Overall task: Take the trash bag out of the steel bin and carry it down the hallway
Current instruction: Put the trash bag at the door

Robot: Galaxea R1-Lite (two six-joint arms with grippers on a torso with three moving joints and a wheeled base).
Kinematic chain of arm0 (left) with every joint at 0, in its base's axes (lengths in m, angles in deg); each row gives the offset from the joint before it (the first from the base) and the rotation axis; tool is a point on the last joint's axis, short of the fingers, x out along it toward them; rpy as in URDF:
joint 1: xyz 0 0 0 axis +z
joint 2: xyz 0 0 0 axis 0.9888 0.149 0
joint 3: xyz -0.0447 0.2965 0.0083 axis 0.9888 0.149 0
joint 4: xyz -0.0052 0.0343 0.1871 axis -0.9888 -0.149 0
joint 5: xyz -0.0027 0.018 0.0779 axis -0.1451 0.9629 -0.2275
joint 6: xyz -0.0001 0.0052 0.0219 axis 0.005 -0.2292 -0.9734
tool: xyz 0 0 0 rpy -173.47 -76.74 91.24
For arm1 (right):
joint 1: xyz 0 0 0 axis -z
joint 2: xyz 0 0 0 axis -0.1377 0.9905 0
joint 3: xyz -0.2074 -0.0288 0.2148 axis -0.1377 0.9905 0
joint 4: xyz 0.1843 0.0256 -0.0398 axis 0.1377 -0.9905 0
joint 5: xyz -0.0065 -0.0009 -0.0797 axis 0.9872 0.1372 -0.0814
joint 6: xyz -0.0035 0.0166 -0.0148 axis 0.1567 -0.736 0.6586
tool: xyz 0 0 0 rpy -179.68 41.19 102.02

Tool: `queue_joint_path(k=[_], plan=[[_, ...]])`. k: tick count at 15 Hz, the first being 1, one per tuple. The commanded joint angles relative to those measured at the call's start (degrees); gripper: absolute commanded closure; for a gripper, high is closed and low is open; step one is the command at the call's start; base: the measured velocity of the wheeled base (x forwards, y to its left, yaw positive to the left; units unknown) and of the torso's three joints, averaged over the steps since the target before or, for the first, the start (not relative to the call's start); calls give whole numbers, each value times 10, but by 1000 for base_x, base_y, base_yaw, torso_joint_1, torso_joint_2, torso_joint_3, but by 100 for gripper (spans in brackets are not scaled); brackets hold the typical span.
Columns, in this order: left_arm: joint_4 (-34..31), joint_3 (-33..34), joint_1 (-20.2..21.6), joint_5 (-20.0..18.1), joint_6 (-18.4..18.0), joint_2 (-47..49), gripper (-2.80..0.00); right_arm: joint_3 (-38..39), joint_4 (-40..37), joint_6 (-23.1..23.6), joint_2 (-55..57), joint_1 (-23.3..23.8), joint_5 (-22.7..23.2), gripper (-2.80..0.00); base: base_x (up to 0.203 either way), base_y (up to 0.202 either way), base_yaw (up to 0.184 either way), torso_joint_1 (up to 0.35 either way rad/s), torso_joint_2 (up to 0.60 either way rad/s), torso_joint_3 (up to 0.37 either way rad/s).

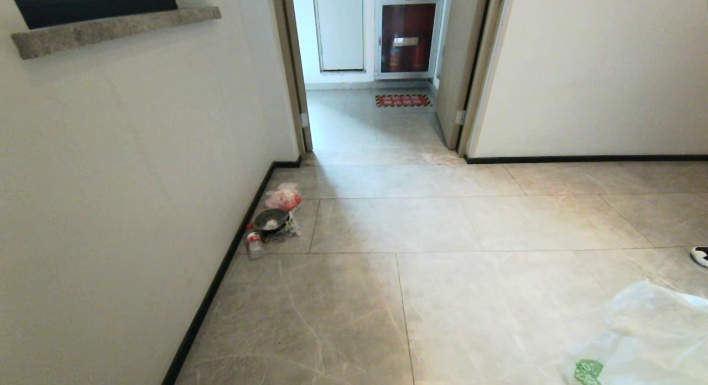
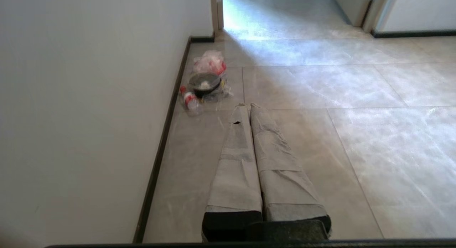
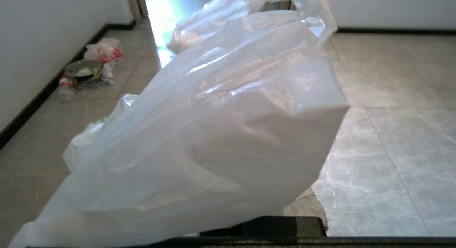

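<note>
The trash bag (image 3: 228, 119), thin translucent white plastic, billows up over my right gripper and hides its fingers; only the gripper's black body (image 3: 278, 225) shows beneath it. In the head view the bag (image 1: 647, 335) fills the lower right corner above the floor, with a green logo (image 1: 587, 370) on it. My left gripper (image 2: 248, 106) points level along the hallway floor (image 1: 442, 219), its taped fingers (image 2: 235, 159) pressed together with nothing between them. The steel bin is out of view.
Litter lies by the left wall: a clear bag with red contents (image 1: 283, 197), a dark bowl (image 1: 270, 220) and a small bottle (image 1: 254, 244). An open doorway (image 1: 376, 125) lies ahead, with a red mat (image 1: 404, 100) beyond. A shoe (image 1: 700, 255) shows at the right edge.
</note>
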Motion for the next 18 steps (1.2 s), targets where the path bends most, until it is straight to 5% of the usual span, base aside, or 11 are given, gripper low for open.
queue_joint_path(k=[1, 18], plan=[[1, 0, 0, 0, 0, 0, 0, 0, 0, 1, 0, 0, 0, 0, 213, 0, -3, 4, -5, -7], [1, 0, 0, 0, -1, 1, 0, 0, 0, 1, 0, 0, 0, 0, 191, 0, 1, 4, 2, 2]])
